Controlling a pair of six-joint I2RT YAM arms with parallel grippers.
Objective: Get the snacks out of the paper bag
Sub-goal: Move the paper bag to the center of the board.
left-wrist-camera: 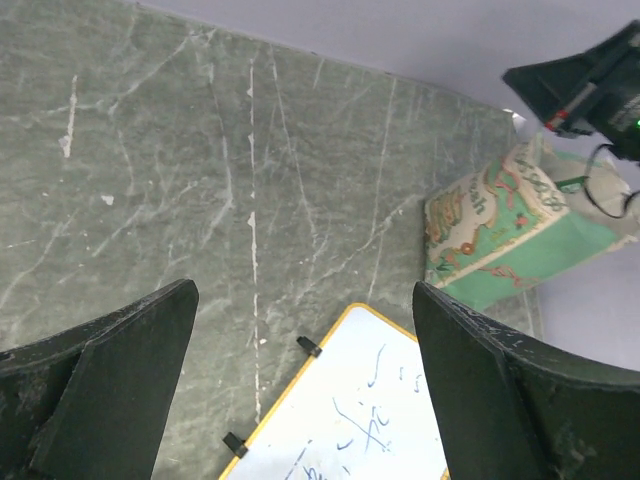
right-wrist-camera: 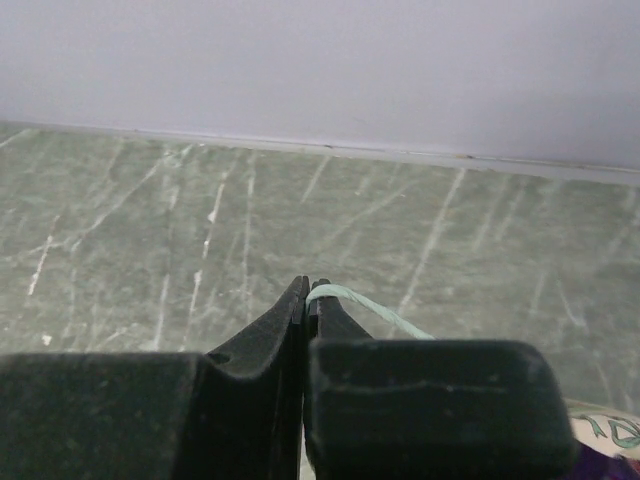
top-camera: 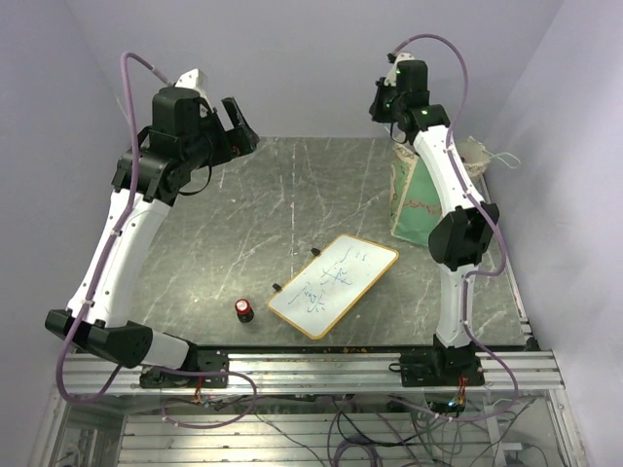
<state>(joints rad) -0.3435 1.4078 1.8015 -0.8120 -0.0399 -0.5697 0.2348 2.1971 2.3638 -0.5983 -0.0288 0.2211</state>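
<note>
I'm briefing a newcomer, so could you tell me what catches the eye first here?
The right gripper at far right is shut on a thin string above the green bag. The left gripper hangs wide open at far left, and a whiteboard lies near the table's middle.

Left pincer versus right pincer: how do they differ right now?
The left pincer is wide open; the right pincer is shut. The left pincer holds nothing, over the bare table; the right pincer pinches a thin pale string by the paper bag. Both are black and hang above the table.
</note>
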